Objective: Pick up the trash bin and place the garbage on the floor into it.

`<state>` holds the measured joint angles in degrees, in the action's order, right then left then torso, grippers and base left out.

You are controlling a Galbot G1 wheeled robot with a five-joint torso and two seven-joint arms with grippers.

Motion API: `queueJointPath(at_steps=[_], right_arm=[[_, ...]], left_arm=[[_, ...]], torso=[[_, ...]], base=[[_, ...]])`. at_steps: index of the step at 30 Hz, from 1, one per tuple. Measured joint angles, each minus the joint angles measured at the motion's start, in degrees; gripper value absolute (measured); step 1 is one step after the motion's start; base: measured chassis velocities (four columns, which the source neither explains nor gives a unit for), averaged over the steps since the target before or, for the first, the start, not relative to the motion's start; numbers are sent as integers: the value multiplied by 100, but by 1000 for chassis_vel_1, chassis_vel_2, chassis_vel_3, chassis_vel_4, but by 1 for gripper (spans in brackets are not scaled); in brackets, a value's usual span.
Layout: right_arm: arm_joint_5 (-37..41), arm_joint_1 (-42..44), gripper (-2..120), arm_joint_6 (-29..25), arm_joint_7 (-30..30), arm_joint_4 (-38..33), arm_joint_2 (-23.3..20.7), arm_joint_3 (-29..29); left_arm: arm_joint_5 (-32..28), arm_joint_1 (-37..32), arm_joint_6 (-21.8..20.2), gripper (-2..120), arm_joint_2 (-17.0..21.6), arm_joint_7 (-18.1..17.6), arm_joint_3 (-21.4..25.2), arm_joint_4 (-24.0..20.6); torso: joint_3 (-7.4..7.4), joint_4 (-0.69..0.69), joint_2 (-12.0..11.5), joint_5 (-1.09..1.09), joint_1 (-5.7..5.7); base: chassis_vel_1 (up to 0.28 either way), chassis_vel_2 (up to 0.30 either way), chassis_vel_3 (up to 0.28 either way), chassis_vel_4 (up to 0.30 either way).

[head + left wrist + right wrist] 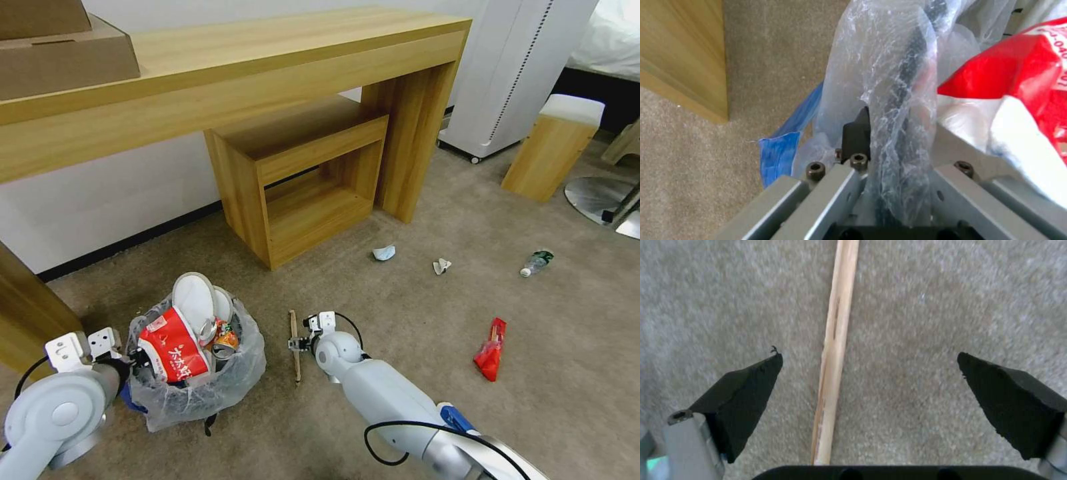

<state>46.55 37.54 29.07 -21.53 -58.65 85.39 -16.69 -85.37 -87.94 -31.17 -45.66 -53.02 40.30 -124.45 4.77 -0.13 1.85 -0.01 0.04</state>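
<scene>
The trash bin [200,380], lined with a crinkled clear bag, holds white slippers [195,301] and a red wrapper [172,345]. My left gripper [131,363] is shut on its left rim; in the left wrist view the left gripper [889,133] clamps the dark rim [909,76] through the plastic. A wooden stick [294,347] lies on the beige floor [400,320]. My right gripper [298,343] hovers over it. In the right wrist view the right gripper [869,355] is open with the stick [835,340] between its fingers [746,386], untouched.
More garbage lies to the right: a pale wad [384,253], a white wad [441,266], a clear bottle [537,262] and a red wrapper [491,348]. A wooden desk [280,60] with a shelf cube [300,180] stands behind. A blue scrap [782,146] hangs by the bin.
</scene>
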Motion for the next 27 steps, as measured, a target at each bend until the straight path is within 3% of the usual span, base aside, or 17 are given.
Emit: queueJointPath(at_steps=[27], right_arm=[[-720, 108, 100, -589, 448, 695, 210, 43]], left_arm=[[97, -43, -1, 0, -46, 24, -83, 3]], torso=[[0, 0, 0, 1, -1]], base=[[0, 0, 0, 0]])
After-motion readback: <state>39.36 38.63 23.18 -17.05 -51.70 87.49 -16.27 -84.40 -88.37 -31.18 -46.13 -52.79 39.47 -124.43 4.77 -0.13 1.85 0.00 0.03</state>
